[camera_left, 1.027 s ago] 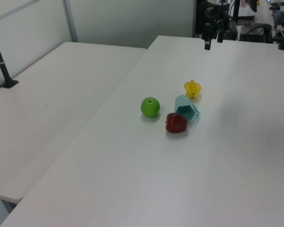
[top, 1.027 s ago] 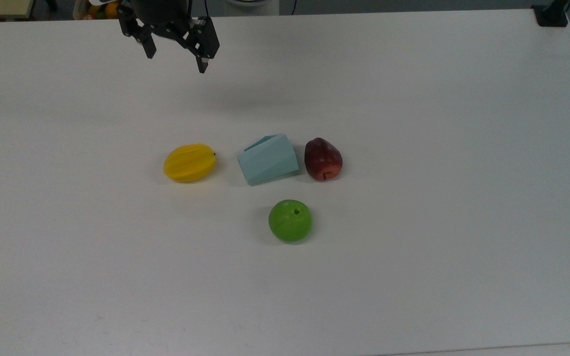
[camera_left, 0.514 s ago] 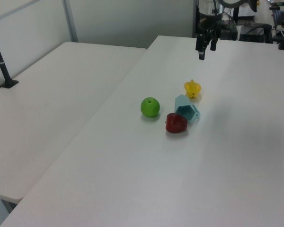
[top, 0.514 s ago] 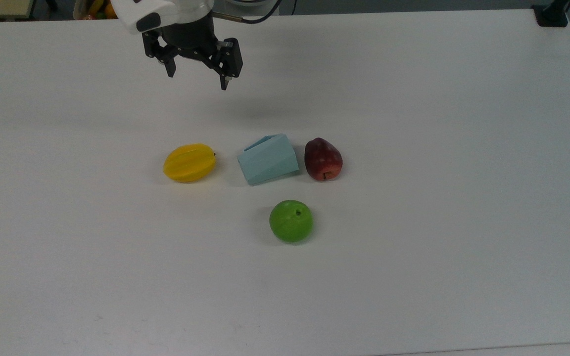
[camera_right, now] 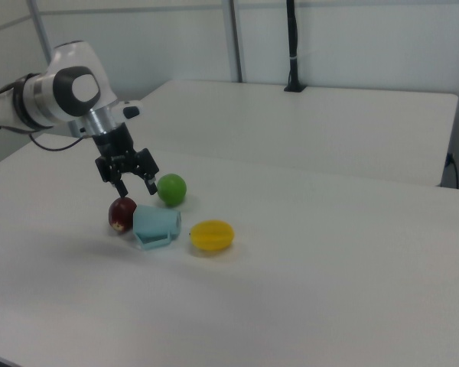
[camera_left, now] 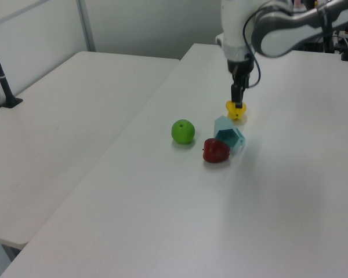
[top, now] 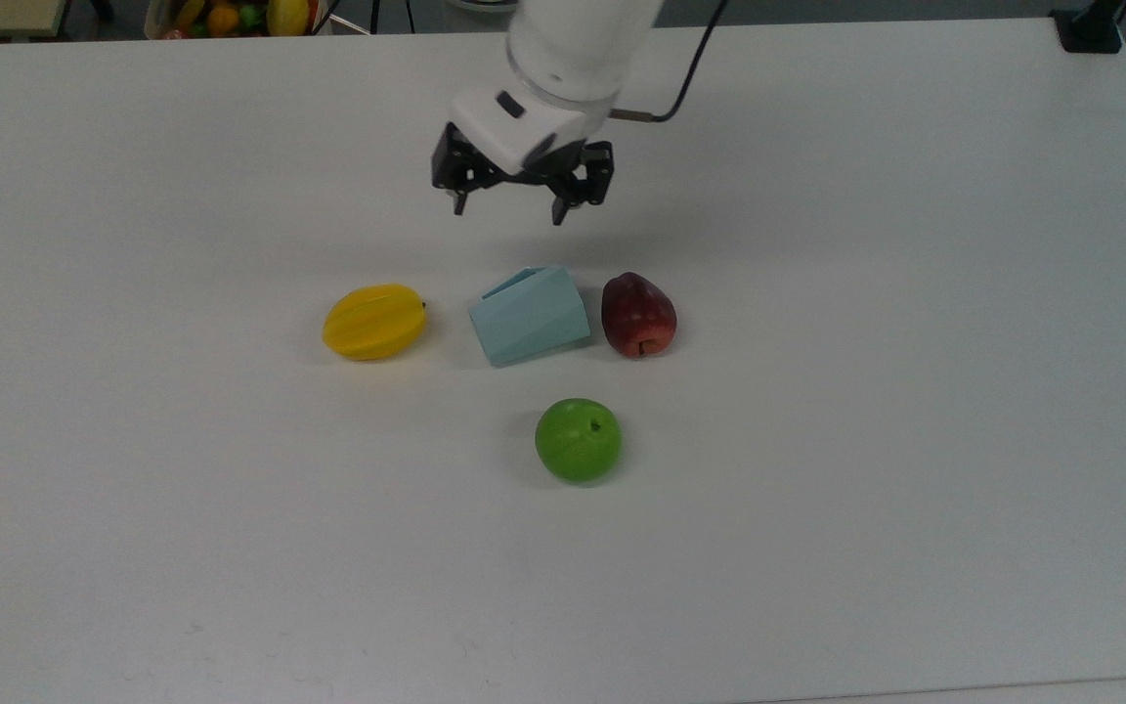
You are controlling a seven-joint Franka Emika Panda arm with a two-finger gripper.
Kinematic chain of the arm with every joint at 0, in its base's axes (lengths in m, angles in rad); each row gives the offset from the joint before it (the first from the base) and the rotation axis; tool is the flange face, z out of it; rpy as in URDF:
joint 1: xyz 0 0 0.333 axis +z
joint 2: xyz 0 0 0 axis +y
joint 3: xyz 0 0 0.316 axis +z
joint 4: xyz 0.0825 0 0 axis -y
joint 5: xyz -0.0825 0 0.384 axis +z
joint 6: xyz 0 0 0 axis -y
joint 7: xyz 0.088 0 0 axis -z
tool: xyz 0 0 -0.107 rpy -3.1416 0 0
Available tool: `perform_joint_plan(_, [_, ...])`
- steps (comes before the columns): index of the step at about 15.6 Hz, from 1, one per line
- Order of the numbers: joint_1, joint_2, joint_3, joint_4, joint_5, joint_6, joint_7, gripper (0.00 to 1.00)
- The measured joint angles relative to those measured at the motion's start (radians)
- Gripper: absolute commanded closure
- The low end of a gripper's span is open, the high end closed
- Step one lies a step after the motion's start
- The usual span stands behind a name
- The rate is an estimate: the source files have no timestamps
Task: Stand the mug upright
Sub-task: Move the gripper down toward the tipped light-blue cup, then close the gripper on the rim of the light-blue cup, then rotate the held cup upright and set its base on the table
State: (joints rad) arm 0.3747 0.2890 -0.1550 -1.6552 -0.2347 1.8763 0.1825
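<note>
The mug (top: 530, 315) lies on its side near the middle of the white table (top: 915, 391), its open rim facing the top view's right, just beside a red apple (top: 637, 314). A yellow starfruit (top: 373, 321) sits apart on the top view's left, and a green apple (top: 578, 439) lies nearer the camera. The gripper (top: 508, 210) hangs above the table just beyond the mug, fingers spread and holding nothing. Broad bare tabletop surrounds the group out to every edge.
</note>
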Motion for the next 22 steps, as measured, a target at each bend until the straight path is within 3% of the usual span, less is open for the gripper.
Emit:
perform_joint_plan(3, [0.059,0.06,-0.001,0.0,-0.062,0.062,0.01,0.0])
perform_joint_plan(8, [0.076,0.147,-0.001,-0.003,-0.206,0.158,0.099,0.0])
perform_joint_plan(10, [0.077,0.167,-0.001,-0.003,-0.232,0.175,0.104,0.1])
perform_joint_plan(12, [0.077,0.177,-0.001,-0.007,-0.273,0.186,0.105,0.28])
perform_joint_plan(17, [0.076,0.184,-0.003,-0.029,-0.365,0.205,0.11,0.94])
perform_joint_plan(18, [0.076,0.18,-0.006,-0.028,-0.37,0.205,0.11,1.0])
perform_joint_plan(22, [0.074,0.162,-0.01,-0.023,-0.34,0.212,0.121,1.0])
